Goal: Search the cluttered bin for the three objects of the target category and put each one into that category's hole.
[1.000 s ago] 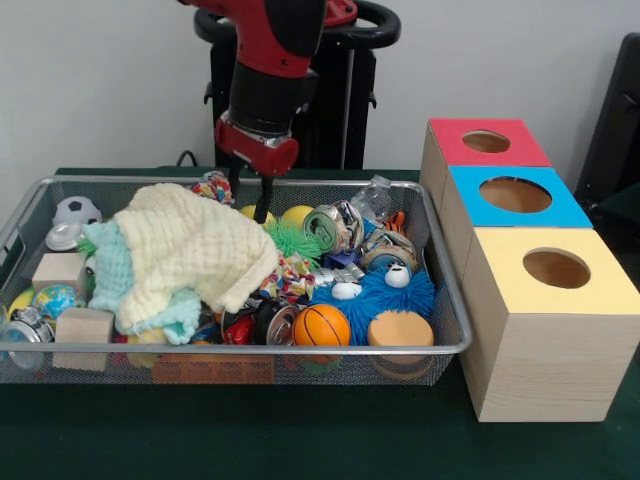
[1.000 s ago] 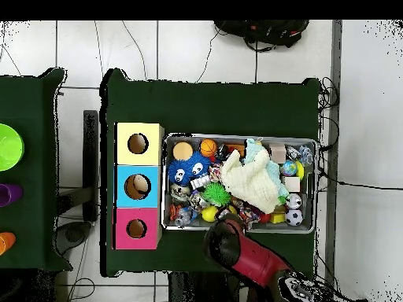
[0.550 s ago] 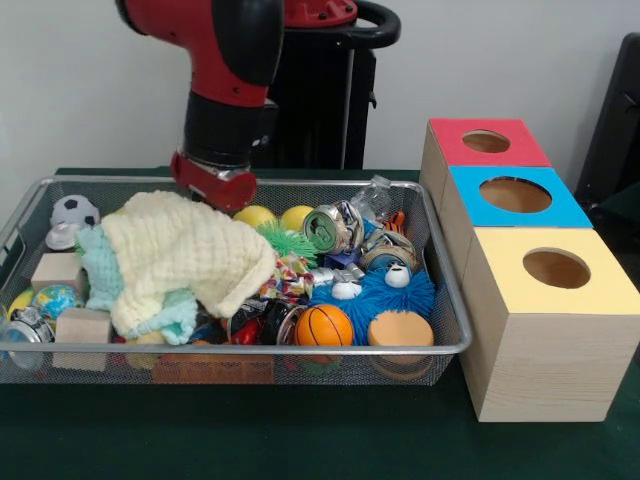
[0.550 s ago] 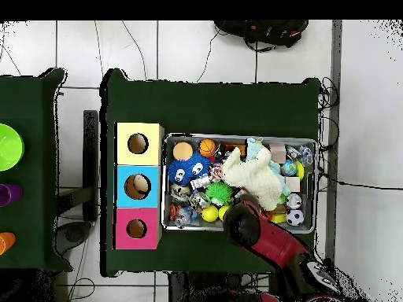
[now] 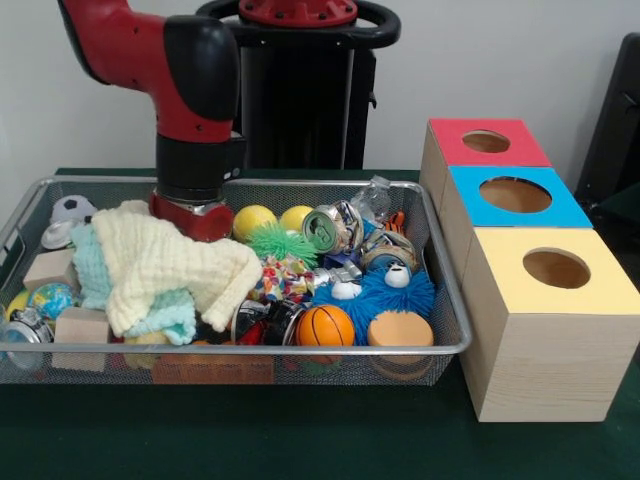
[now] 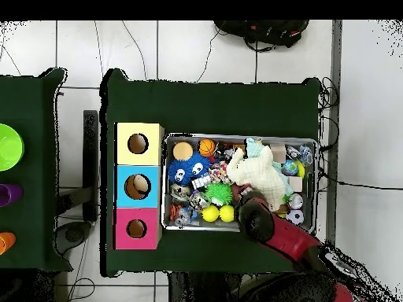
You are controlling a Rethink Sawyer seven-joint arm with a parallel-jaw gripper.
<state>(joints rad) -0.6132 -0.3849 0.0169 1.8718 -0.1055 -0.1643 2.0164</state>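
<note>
My red and black gripper [image 5: 192,212] is down in the silver wire mesh bin [image 5: 440,300], its tip buried behind the crumpled cream muslin cloth [image 5: 170,265], so I cannot tell how my fingers stand. The cloth lies over a pale mint cloth [image 5: 90,270] in the bin's left half. Two yellow balls [image 5: 254,220] sit just beside my wrist, near a green spiky ball [image 5: 275,240]. The wooden box with red, blue and yellow holed tops [image 5: 520,195] stands beside the bin
</note>
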